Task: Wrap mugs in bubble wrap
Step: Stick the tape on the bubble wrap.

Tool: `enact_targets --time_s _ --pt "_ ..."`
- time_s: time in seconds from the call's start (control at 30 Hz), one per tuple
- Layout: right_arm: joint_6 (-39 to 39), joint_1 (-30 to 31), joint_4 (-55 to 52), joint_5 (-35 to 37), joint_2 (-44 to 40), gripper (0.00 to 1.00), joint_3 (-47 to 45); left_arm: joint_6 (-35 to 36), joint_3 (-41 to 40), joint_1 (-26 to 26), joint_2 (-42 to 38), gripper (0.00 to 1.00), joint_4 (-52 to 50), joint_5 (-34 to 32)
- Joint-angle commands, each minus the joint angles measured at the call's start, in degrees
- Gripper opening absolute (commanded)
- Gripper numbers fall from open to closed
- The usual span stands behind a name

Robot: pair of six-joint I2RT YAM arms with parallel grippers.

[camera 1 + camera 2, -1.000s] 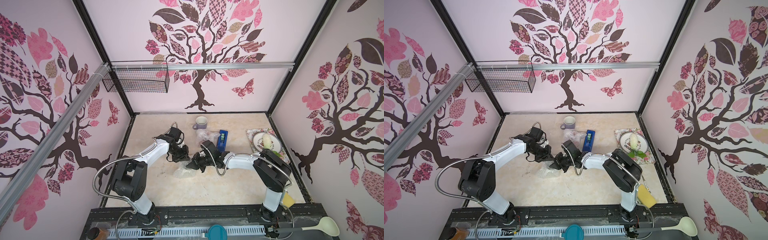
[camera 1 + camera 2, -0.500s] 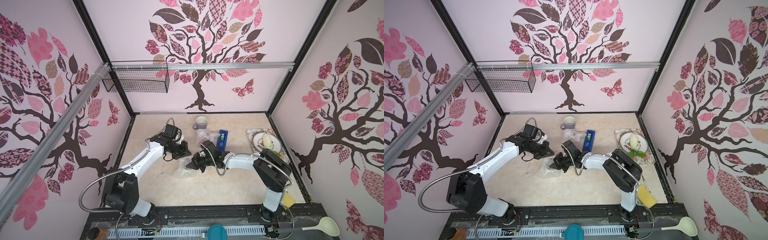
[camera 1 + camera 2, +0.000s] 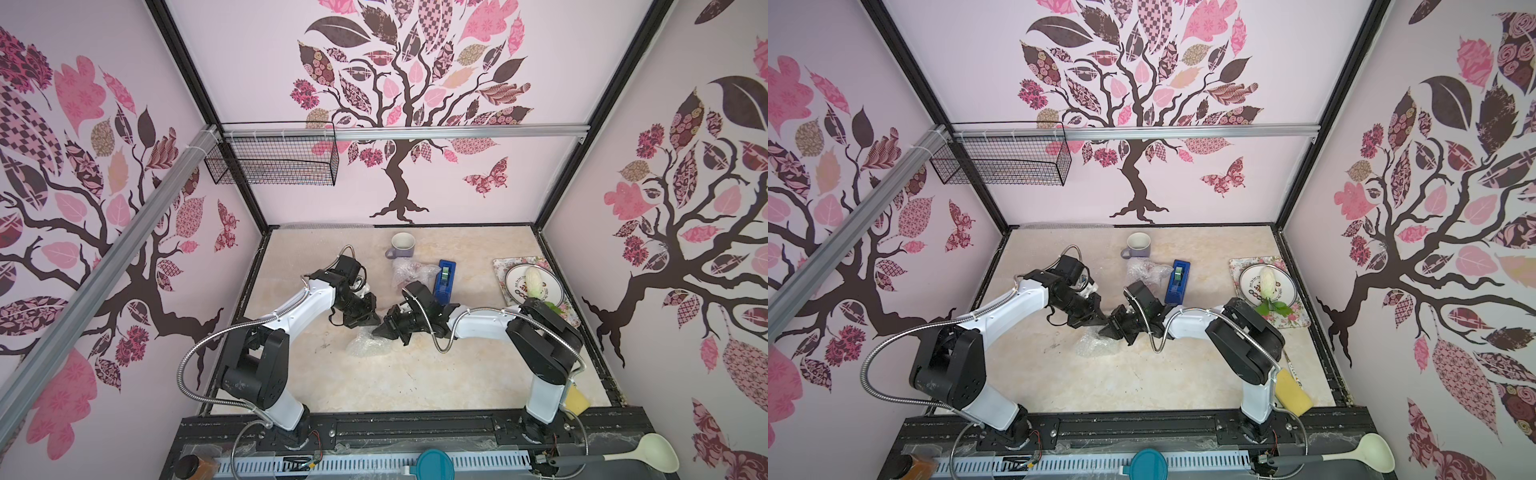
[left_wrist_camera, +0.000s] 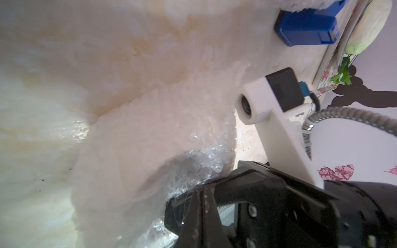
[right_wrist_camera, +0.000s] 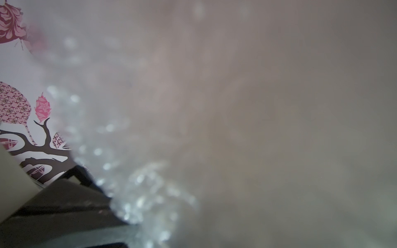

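A pale lavender mug point(image 3: 402, 245) point(image 3: 1138, 245) stands upright at the back of the table in both top views. Near mid-table lies a crumpled bundle of bubble wrap point(image 3: 365, 345) point(image 3: 1096, 345); what it holds is hidden. My right gripper point(image 3: 380, 330) point(image 3: 1104, 330) is shut on its top edge, and wrap blurs over the dark fingers point(image 5: 64, 201) in the right wrist view. My left gripper point(image 3: 372, 322) point(image 4: 203, 189) is shut, its tips against the wrap point(image 4: 193, 167), facing the right gripper. A second wrapped bundle point(image 3: 409, 270), reddish inside, lies behind.
A blue tape dispenser point(image 3: 445, 278) sits just behind the right arm. At the right is a floral tray point(image 3: 505, 266) carrying a plate point(image 3: 515, 278). A yellow sponge point(image 3: 577, 401) lies by the right arm's base. A wire basket point(image 3: 274, 160) hangs on the back-left wall.
The left gripper drew back from the bundle toward the back left, then came forward again to the right gripper. The right gripper and the bundle stayed put.
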Motion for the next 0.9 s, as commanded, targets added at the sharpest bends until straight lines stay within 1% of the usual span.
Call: enact_targets --time_s 0.0,0.07,0.17,0.33,0.47,0.53,0.6,0.7,0.8,0.87 --pt "1.92 -0.21 -5.60 1.91 0.99 0.00 -2.72 2.63 1.01 0.38 0.51 0.00 -1.86 -0.14" --pt "2.82 -0.18 -4.18 2.10 0.83 0.00 -3.12 3.00 1.18 0.38 1.59 0.00 -2.79 -0.88" --pt "2.12 -0.17 -5.52 2.17 1.29 0.00 -1.65 2.96 0.82 0.38 2.58 0.00 -2.00 -1.12" --pt "2.33 -0.16 -5.09 2.21 1.57 0.00 -1.25 2.31 2.16 0.47 3.17 0.00 -0.11 -6.70" --pt "2.35 -0.11 -5.05 1.99 1.73 0.00 -0.98 0.75 4.52 0.47 3.41 0.00 3.22 -6.60" --pt "2.31 -0.12 -5.23 2.03 1.80 0.00 -0.74 -0.32 5.70 0.47 1.81 0.00 4.98 -5.73" --pt "2.39 -0.12 -5.01 1.91 1.93 0.00 -0.53 -1.38 6.13 0.54 -0.76 0.00 6.32 -6.26" --pt "2.39 -0.05 -4.90 1.93 1.89 0.00 -0.63 -3.59 5.37 0.73 -4.58 0.00 8.93 -8.42" --pt "2.78 -0.10 -4.32 1.83 1.84 0.00 -1.10 -4.59 4.85 1.16 -6.93 0.00 8.79 -10.94" --pt "2.92 -0.16 -4.08 1.81 1.85 0.00 -1.16 -5.19 4.03 1.33 -8.00 0.04 9.43 -9.40"
